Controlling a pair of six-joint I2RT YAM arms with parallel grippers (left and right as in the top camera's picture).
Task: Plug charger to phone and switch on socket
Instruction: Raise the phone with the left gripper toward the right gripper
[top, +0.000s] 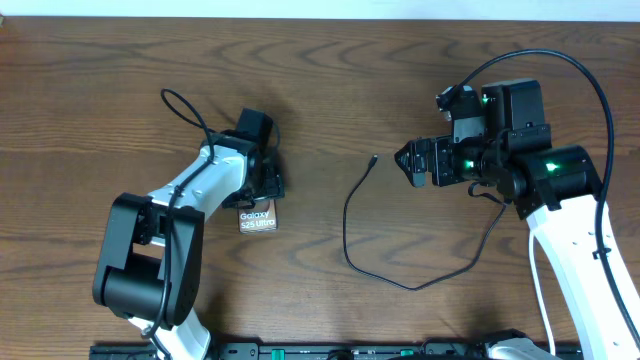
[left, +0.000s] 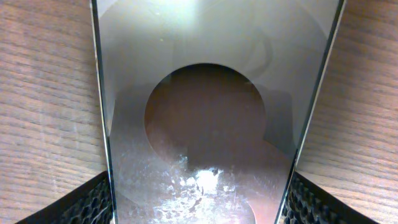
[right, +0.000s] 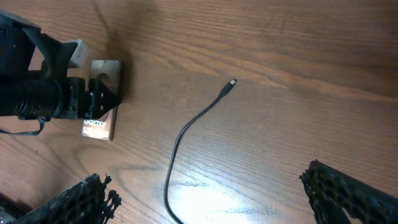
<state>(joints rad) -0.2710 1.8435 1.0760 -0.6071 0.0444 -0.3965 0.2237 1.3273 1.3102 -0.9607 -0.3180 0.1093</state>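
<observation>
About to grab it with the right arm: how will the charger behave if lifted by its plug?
Probably floppy: the charger is thin and lies in loose curves, so its tail should sag and drag. Likely light, so the plug may skid on the smooth table if nudged.
</observation>
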